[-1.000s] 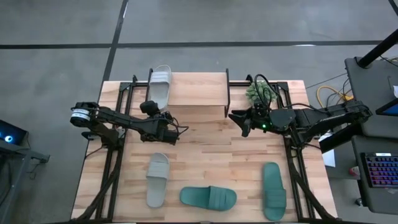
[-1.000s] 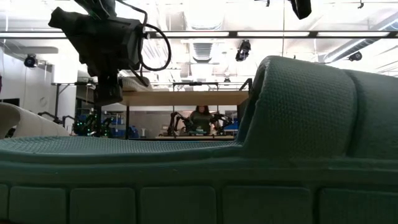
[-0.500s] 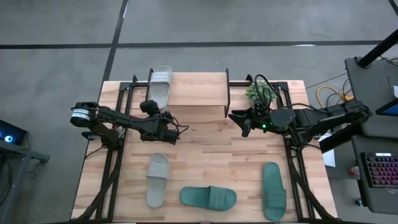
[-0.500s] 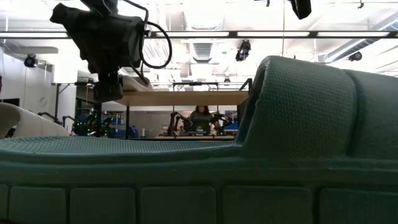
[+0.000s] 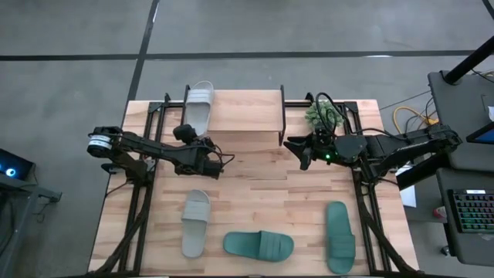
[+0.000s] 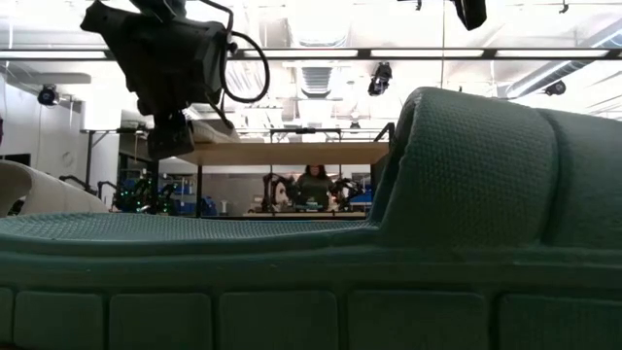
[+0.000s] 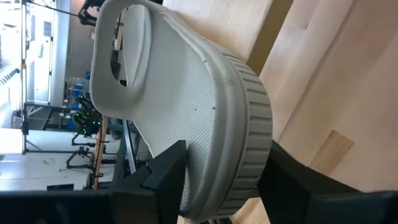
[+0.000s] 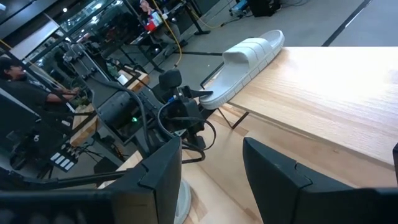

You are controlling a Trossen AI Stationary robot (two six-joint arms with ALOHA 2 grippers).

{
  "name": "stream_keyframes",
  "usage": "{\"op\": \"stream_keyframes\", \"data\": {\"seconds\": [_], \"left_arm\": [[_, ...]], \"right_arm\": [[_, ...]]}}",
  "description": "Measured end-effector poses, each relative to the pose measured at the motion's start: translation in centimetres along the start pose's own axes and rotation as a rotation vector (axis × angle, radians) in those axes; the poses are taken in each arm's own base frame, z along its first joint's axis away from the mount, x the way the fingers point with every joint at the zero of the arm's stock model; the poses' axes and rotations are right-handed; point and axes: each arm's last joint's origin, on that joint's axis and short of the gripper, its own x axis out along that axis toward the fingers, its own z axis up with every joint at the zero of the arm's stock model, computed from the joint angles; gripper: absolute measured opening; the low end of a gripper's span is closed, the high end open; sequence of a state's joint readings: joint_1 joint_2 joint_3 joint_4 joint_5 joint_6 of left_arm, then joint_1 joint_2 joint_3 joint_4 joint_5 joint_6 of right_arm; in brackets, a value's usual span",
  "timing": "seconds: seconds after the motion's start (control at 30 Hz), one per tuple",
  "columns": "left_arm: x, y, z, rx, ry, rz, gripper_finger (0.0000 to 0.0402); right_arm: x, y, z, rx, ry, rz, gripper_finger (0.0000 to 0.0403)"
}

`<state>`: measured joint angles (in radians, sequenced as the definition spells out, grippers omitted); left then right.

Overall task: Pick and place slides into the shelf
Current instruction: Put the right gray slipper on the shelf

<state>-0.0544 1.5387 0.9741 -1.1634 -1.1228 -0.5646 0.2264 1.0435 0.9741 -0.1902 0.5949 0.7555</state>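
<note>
Nothing has shifted much since a second ago: the left claw (image 5: 207,151) stays clamped on the heel of a white slide (image 5: 199,106) lying on the left end of the shelf (image 5: 247,112). Three remain on the bench (image 5: 255,185): another white slide (image 5: 194,222) and two green slides (image 5: 258,245). The right claw (image 5: 297,152) waits apart, empty, beside the shelf.

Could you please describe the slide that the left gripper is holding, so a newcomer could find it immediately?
Start at the low shelf at the table's far edge. On its left end lies a pale grey-white slide, its heel overhanging toward the left gripper, whose fingers clamp it. The other pale slide lies loose on the tabletop beside two teal ones.
</note>
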Motion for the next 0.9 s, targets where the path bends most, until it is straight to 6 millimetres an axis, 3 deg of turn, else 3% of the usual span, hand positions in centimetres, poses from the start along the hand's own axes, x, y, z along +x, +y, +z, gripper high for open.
{"op": "stream_keyframes", "data": {"seconds": [0.9], "left_arm": [[-2.6, 0.3, 1.0, -0.017, -0.061, -0.079, 0.0163]], "right_arm": [[0.0, -0.1, -0.1, -0.005, 0.005, -0.005, 0.0162]]}}
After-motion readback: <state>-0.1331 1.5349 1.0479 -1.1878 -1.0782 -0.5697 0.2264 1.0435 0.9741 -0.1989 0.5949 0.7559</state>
